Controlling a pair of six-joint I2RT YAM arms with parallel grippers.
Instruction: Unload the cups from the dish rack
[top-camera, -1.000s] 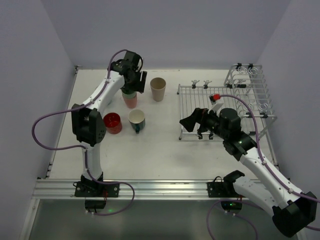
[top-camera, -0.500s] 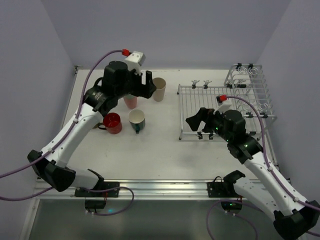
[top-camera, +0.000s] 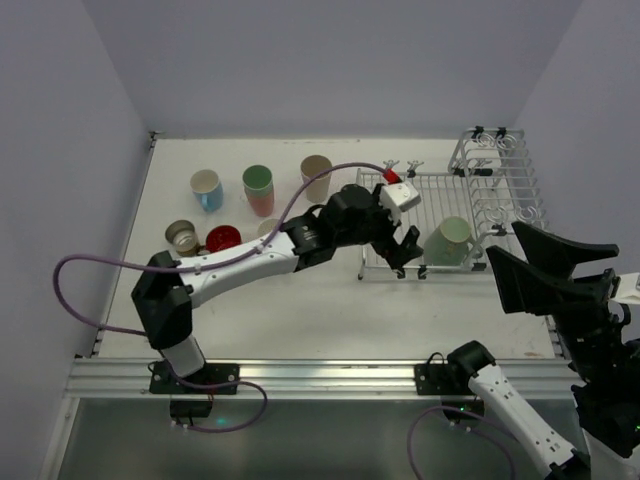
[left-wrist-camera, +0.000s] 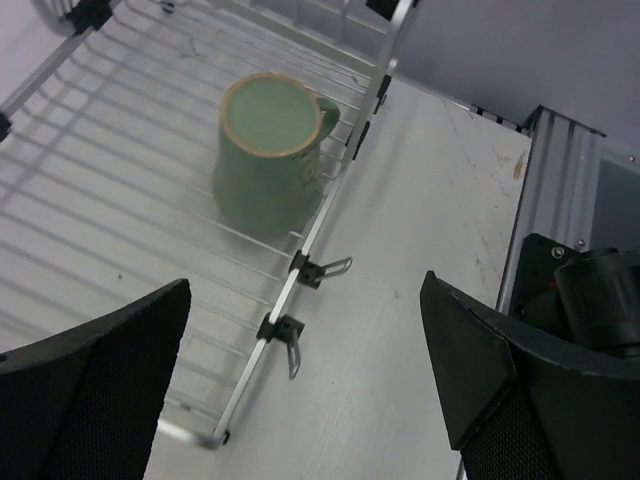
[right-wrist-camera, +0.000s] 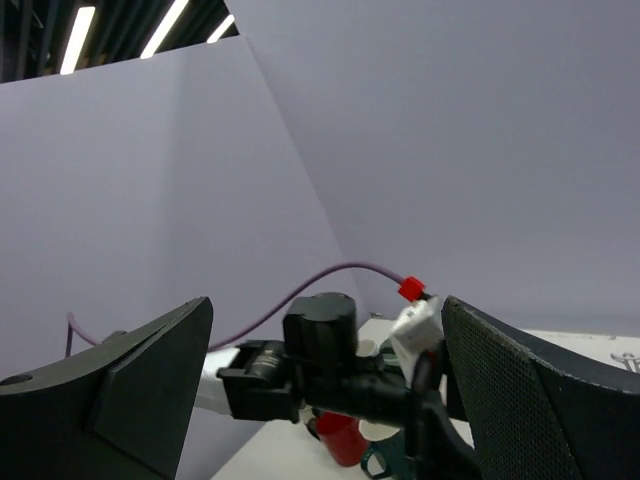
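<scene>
One sage green mug (top-camera: 447, 243) stands on the flat grid of the dish rack (top-camera: 450, 178), near its front rail; the left wrist view shows this mug (left-wrist-camera: 268, 150) upright with its handle to the right. My left gripper (top-camera: 400, 250) hovers open just left of it, above the rack's front corner, with nothing between its fingers (left-wrist-camera: 90, 395). Raised high at the right, my right gripper (top-camera: 535, 268) is open and empty. Other cups stand on the table at the left: a light blue mug (top-camera: 207, 188), a beige tumbler (top-camera: 316, 178) and a red mug (top-camera: 222, 240).
A green tumbler stacked in a pink one (top-camera: 258, 190) and a brownish cup (top-camera: 183, 237) also stand at the left. The left arm hides most of a dark teal mug (top-camera: 268, 228). The rack's upright loops (top-camera: 500, 150) rise at the back right.
My left arm swung from the cups at the left across to the rack and its jaws widened. The right arm lifted up and back from the rack, uncovering the green mug.
</scene>
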